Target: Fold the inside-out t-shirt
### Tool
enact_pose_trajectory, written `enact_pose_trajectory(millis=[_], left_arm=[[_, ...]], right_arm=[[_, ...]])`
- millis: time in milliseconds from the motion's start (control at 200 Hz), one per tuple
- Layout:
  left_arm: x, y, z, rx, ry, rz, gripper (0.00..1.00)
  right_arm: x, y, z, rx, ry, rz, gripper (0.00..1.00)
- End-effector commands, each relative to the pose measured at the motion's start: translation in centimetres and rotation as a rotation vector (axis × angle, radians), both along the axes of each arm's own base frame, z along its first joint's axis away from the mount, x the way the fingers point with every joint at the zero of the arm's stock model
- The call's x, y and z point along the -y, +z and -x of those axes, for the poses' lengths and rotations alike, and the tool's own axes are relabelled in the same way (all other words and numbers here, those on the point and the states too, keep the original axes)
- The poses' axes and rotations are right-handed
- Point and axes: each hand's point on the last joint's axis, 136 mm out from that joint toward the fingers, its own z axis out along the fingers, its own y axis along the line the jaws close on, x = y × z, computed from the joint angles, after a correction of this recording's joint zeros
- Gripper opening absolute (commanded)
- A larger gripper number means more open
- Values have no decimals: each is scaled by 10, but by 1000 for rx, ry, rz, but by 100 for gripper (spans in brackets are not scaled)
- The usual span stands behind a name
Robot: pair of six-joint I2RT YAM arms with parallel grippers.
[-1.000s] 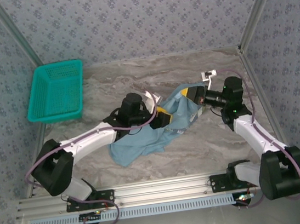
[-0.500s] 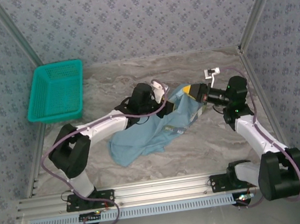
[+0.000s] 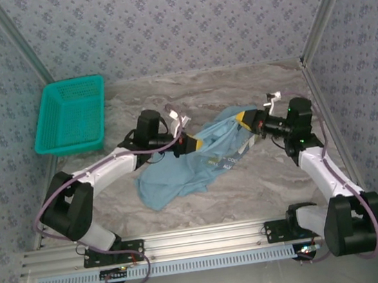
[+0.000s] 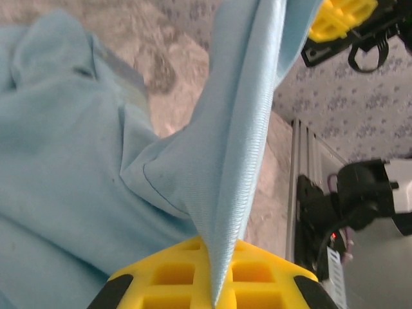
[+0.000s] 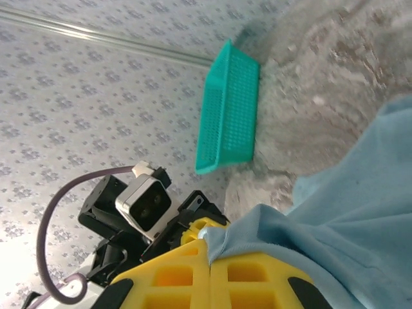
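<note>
The inside-out t-shirt (image 3: 182,171) is light blue and lies crumpled mid-table, its upper part lifted and stretched between both grippers. My left gripper (image 3: 190,143) is shut on a fold of its edge on the left; in the left wrist view the cloth (image 4: 225,161) runs up from between the yellow fingers (image 4: 174,277). My right gripper (image 3: 244,119) is shut on the shirt's right end, and in the right wrist view a hem (image 5: 257,228) is pinched at the yellow fingertips (image 5: 174,273). The left gripper (image 5: 193,225) faces it close by.
A teal mesh basket (image 3: 71,116) stands at the back left, also in the right wrist view as the basket (image 5: 228,109). Patterned walls enclose the marble table (image 3: 270,173) on three sides. An aluminium rail (image 3: 202,241) runs along the near edge.
My left gripper went from open to shut on the shirt's edge and drew back to the left. The right gripper shifted slightly right, still holding the cloth, which is now pulled taut between them.
</note>
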Motion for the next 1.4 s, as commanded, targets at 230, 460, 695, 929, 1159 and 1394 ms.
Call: enact_pose_trajectory(millis=[230,460,695,929,1159,1394], left_arm=[[-37,-61,4,-219,46,-133,0],[-26,-60,-8,-232,41,-132,0],[-19,-59,-13,-234,32,-134,0],[-17,-55,-13,-226,27,-133,0],[-17,-54,-10,-223,21,-137,0],[-17,-52,-9,-216,20,-135,0]], right_arm=[[16,-125,-16,-312,-140,196,8],[34,-132,8,-234,-96,584,36],[-22,-100,30,39,88,712,45],[-33,-124,13,-71,103,666,48],[-51,-129,-6,-68,106,556,48],[-46,-143,-11,-98,90,605,39]])
